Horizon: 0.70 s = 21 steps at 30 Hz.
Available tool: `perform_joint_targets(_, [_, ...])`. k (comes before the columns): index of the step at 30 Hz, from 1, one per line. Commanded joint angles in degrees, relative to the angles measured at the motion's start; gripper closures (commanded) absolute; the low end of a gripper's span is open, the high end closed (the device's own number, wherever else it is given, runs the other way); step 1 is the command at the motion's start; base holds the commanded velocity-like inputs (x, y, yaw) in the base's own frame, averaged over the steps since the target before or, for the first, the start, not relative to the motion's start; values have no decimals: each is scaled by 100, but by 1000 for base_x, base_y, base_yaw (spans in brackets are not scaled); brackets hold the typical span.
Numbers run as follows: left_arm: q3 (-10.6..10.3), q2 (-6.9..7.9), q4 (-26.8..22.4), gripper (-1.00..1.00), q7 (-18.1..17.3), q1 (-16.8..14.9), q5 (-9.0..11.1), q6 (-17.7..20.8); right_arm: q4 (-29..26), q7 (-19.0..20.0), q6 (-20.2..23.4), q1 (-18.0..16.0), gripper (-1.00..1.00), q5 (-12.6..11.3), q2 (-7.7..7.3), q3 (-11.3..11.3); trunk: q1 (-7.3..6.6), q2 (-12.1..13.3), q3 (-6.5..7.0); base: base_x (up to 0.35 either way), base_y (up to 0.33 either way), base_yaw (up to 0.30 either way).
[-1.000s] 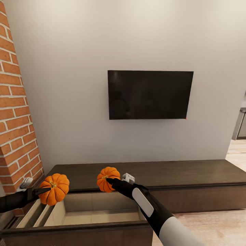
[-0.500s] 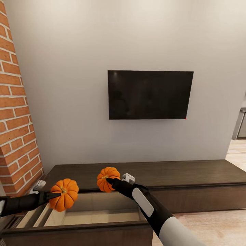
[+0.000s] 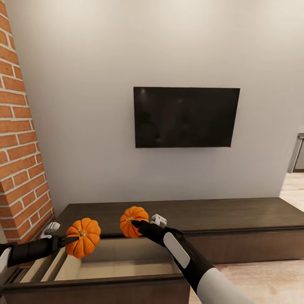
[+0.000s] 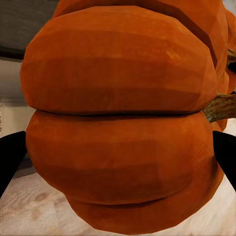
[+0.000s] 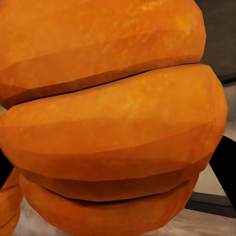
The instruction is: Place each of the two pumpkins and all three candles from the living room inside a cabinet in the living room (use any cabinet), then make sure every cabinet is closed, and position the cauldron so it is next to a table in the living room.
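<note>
Two orange pumpkins hang over the open left compartment of the low dark-brown cabinet. My left gripper is shut on the left pumpkin, held above the compartment's left end; up close this pumpkin sits between two dark fingertips. My right gripper is shut on the right pumpkin, held above the compartment's back edge. The right wrist view looks straight onto its ribbed orange skin. The candles, cauldron and table are out of view.
The pulled-open compartment shows a pale beige inside with its dark front nearest me. A brick column stands at the left. A black TV hangs on the grey wall. Light wood floor lies at the right.
My left arm has carried its pumpkin to the right and a little down, from the compartment's left edge to over its inside. The right arm and its pumpkin have stayed put.
</note>
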Motion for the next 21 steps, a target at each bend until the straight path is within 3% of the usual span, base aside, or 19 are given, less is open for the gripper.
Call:
perform_joint_targets(1, [4, 0, 2, 100, -1, -4, 1, 17, -2, -17, 11, -4, 100, -35, -1, 5, 1, -3, -7, 147, 149, 0])
perform_joint_targets(11, [7, 0, 6, 100, 4, -4, -4, -7, 23, -133, 25, -6, 100, -29, 7, 7, 1, -3, -7, 35, 33, 0])
perform_joint_targets(16, [7, -19, 11, 100, 47, -4, -16, -95, 28, -935, 212, -10, 100, -39, 23, 20, 1, -3, -7, 0, 0, 0])
perform_joint_targets(21, [-8, -472, -8, 100, 1119, -6, -2, -204, 29, -1197, 318, -10, 100, -44, 23, 22, 1, -3, -7, 0, 0, 0])
